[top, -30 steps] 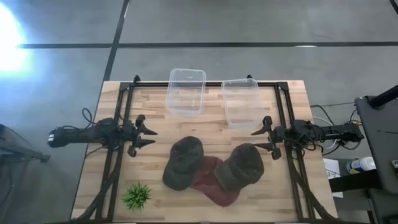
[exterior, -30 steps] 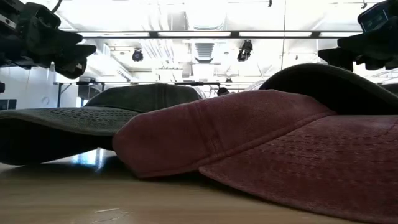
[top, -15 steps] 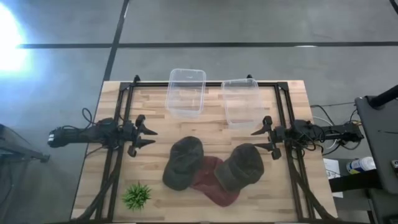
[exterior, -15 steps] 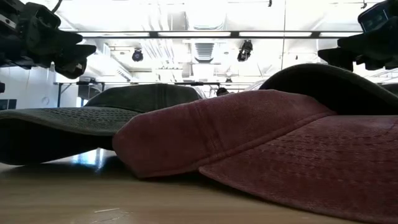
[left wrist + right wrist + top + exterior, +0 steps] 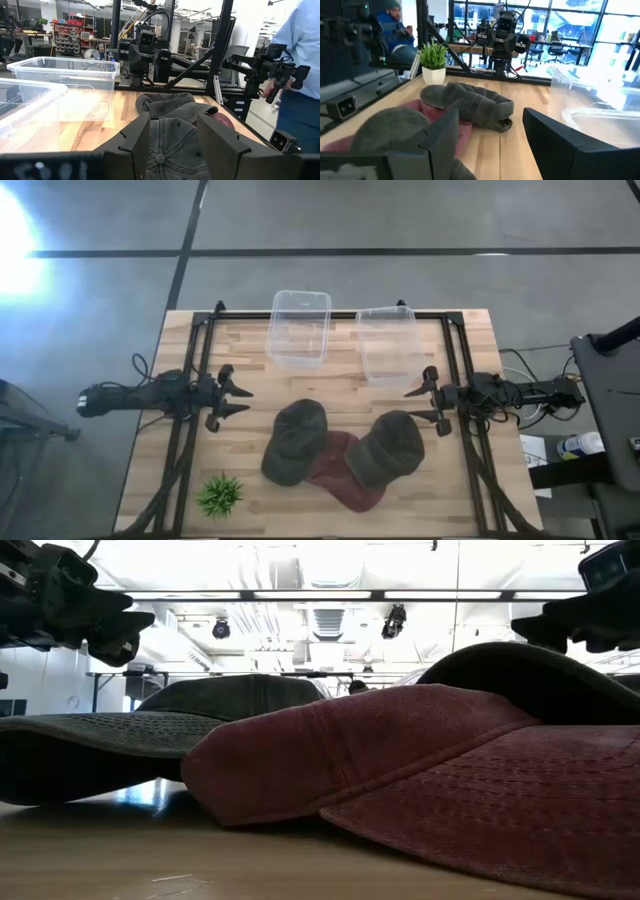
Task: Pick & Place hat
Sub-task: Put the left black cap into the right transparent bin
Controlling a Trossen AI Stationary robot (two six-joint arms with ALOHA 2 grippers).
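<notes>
Three caps lie in a row near the table's near edge. A dark grey-green cap [image 5: 295,442] is on the left and a second dark cap [image 5: 388,448] on the right. Both overlap a red cap [image 5: 340,472] that lies between them on the wood. My left gripper [image 5: 235,396] hovers open to the left of the caps, fingers pointing right. My right gripper [image 5: 420,402] hovers open just right of the right cap, fingers pointing left. In the left wrist view the left cap [image 5: 170,107] lies ahead of the open fingers. In the right wrist view the right cap [image 5: 390,130] lies close below.
Two clear plastic tubs [image 5: 298,328] [image 5: 388,343] stand at the far edge. A small potted plant [image 5: 220,494] sits at the near left corner. Black frame rails [image 5: 190,410] run along both sides. A person [image 5: 300,75] stands beyond the right edge and another [image 5: 395,30] sits beyond the left.
</notes>
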